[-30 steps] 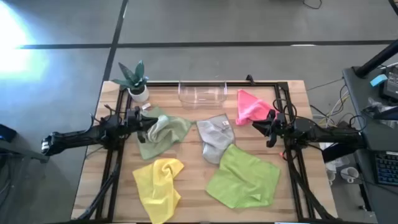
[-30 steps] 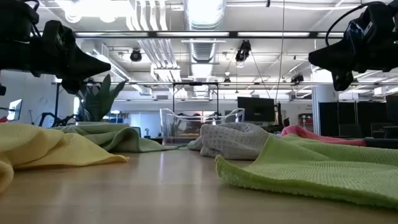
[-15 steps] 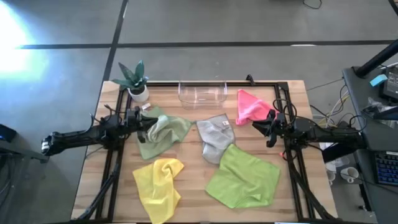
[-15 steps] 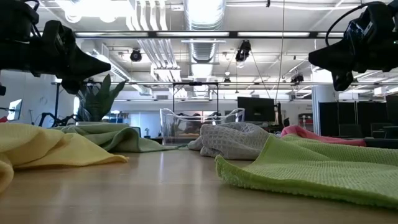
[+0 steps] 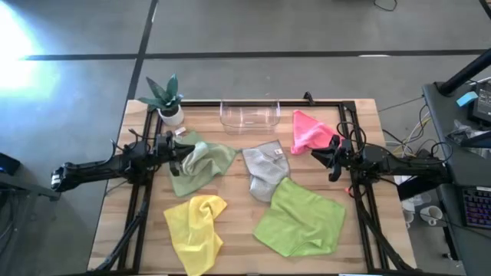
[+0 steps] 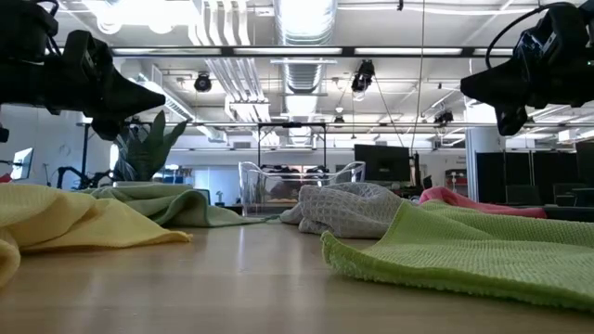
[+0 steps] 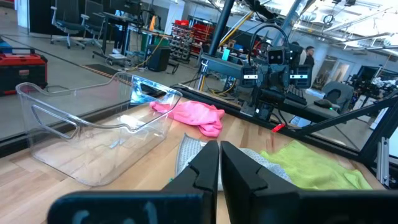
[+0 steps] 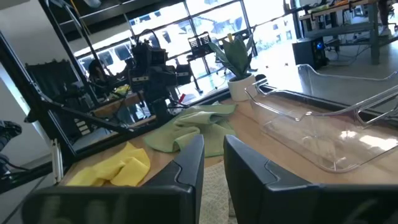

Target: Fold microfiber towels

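My two fingers (image 8: 186, 163) stick out with a narrow gap, nothing between them. Past them there's a rumpled sage green towel (image 8: 194, 127), a yellow towel (image 8: 118, 168) nearer, a clear plastic tray (image 8: 323, 134), a potted plant (image 8: 238, 68), and the other arm (image 8: 146, 71) across the table (image 8: 252, 134).

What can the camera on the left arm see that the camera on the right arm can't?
Only the left wrist view shows the pink towel and the lime green towel, plus the right arm's base across the table.

Only the right wrist view shows the yellow towel, the sage green towel and the potted plant.

Both show the clear plastic tray on the wooden table, and each shows its own gripper at the bottom: the left gripper shut and empty, the right gripper with a small gap and nothing between its fingers.
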{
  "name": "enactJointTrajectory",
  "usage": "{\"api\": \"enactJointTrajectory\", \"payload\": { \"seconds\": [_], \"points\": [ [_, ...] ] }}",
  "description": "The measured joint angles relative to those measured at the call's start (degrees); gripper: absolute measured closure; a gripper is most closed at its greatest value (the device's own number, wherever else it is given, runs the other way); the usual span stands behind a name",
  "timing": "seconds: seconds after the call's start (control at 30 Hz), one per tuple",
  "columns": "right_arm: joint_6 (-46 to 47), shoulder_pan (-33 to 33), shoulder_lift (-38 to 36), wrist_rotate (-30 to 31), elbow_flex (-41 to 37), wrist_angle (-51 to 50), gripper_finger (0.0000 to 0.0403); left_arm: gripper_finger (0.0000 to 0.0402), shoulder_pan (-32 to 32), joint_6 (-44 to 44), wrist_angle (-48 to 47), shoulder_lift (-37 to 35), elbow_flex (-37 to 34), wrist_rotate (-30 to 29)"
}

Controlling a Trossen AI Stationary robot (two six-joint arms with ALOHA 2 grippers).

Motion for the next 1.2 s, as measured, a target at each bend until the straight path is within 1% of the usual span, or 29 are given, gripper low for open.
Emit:
{"api": "enactJointTrajectory", "payload": {
  "seconds": [0.83,0.97,1.07,1.2],
  "points": [
    [0.16,-0.01,0.05,0.1,0.0,0.22,0.0349,0.04,-0.02,-0.01,0.0,0.0,-0.01,0.0],
    [3.92,-0.01,0.04,0.03,-0.02,0.67,0.0349,0.04,-0.02,0.01,0.0,0.0,0.0,0.0],
    [7.18,-0.01,0.05,0.07,-0.04,3.02,0.0349,0.04,-0.01,0.0,0.0,0.0,-0.01,0.0],
    [7.99,-0.01,0.05,0.11,-0.04,5.0,0.0349,0.04,0.0,0.0,0.0,0.0,0.0,0.0]
  ]
}}
